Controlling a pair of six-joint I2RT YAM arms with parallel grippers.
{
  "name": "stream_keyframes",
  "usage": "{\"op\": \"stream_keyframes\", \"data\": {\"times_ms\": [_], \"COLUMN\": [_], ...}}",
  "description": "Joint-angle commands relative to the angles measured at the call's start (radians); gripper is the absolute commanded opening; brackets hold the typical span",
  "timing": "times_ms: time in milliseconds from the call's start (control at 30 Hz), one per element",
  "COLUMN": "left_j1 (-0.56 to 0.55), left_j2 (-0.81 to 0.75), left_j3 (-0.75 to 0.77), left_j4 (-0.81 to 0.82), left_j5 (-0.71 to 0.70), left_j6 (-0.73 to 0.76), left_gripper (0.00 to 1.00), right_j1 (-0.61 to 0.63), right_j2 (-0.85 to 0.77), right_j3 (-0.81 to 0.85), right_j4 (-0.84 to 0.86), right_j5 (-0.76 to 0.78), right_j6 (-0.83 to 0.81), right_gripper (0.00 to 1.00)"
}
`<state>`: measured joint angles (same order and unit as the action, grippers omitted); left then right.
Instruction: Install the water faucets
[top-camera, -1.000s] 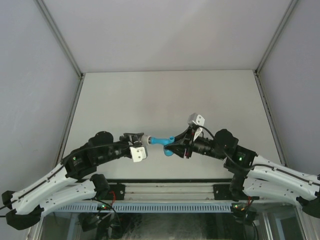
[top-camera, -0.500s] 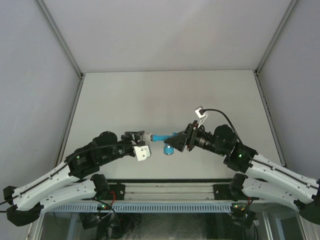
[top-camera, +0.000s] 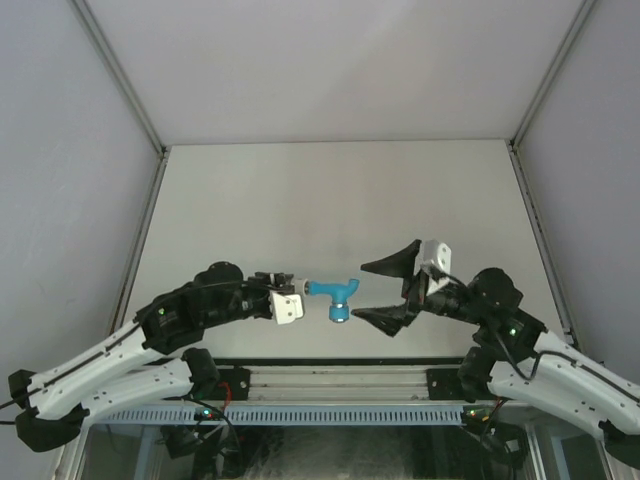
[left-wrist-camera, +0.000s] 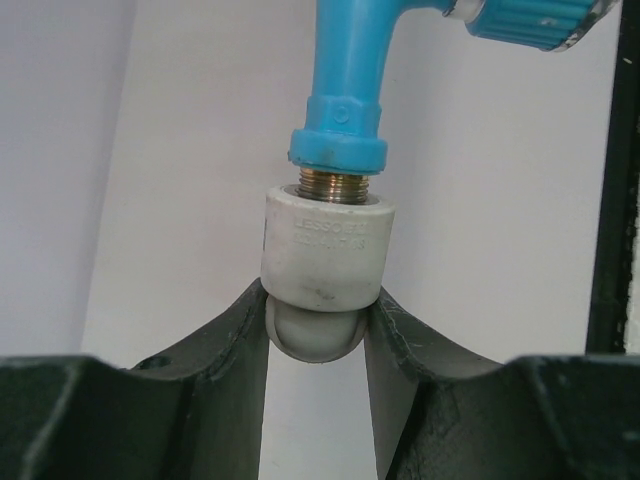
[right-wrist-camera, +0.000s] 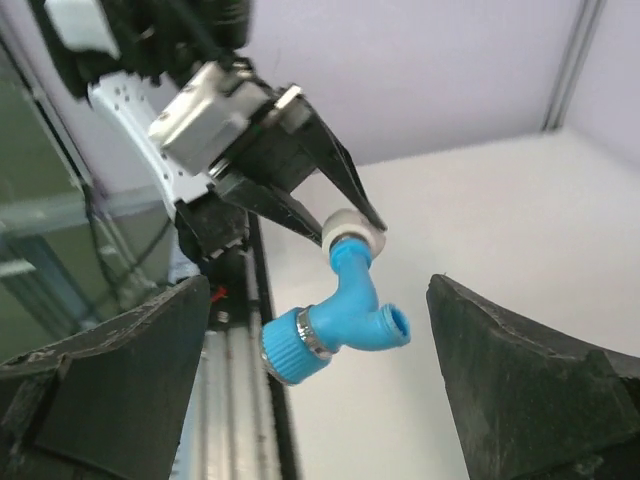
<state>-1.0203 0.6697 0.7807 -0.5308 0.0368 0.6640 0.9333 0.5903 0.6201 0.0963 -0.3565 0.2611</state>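
The bright blue water faucet (top-camera: 333, 295) hangs in the air above the table, its brass-coloured thread sunk into a white-grey pipe fitting (left-wrist-camera: 322, 250). My left gripper (left-wrist-camera: 320, 300) is shut on the fitting's rounded end, and it shows at the centre left in the top view (top-camera: 285, 285). In the right wrist view the faucet (right-wrist-camera: 345, 310) points its ribbed handle down-left and its spout to the right. My right gripper (top-camera: 362, 290) stands open just right of the faucet, its fingers (right-wrist-camera: 130, 360) wide on either side and touching nothing.
The white table (top-camera: 330, 200) is walled by grey panels on three sides. A metal rail (top-camera: 330, 375) with the arm bases runs along the near edge, left of the faucet in the right wrist view (right-wrist-camera: 225, 400).
My right gripper has let go of the faucet, opened wide and drawn back to the right. The faucet stays in the fitting held by the left gripper, which shifted slightly right.
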Motion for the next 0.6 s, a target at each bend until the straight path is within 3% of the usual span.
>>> {"op": "stream_keyframes", "data": {"times_ms": [0, 100, 233, 333, 433, 567], "left_j1": [0.023, 0.044, 0.052, 0.060, 0.067, 0.072], "left_j2": [0.009, 0.028, 0.048, 0.061, 0.068, 0.066], "left_j3": [0.049, 0.078, 0.108, 0.137, 0.159, 0.175], "left_j4": [-0.003, -0.038, -0.078, -0.109, -0.132, -0.153], "left_j5": [0.104, 0.164, 0.214, 0.261, 0.276, 0.292], "left_j6": [-0.049, -0.056, -0.055, -0.055, -0.052, -0.047], "left_gripper": [0.00, 0.00, 0.00, 0.00, 0.00, 0.00], "right_j1": [0.028, 0.082, 0.238, 0.345, 0.365, 0.403], "right_j2": [-0.100, -0.135, -0.114, -0.037, 0.013, 0.040], "right_j3": [-0.022, -0.020, -0.020, -0.007, 0.044, 0.043], "right_j4": [-0.028, -0.227, -0.294, -0.324, -0.409, -0.394], "right_j5": [-0.182, -0.178, 0.138, 0.351, 0.381, 0.438], "right_j6": [-0.615, -1.031, -1.260, -1.359, -1.388, -1.434], "right_gripper": [0.89, 0.89, 0.87, 0.87, 0.85, 0.84]}}
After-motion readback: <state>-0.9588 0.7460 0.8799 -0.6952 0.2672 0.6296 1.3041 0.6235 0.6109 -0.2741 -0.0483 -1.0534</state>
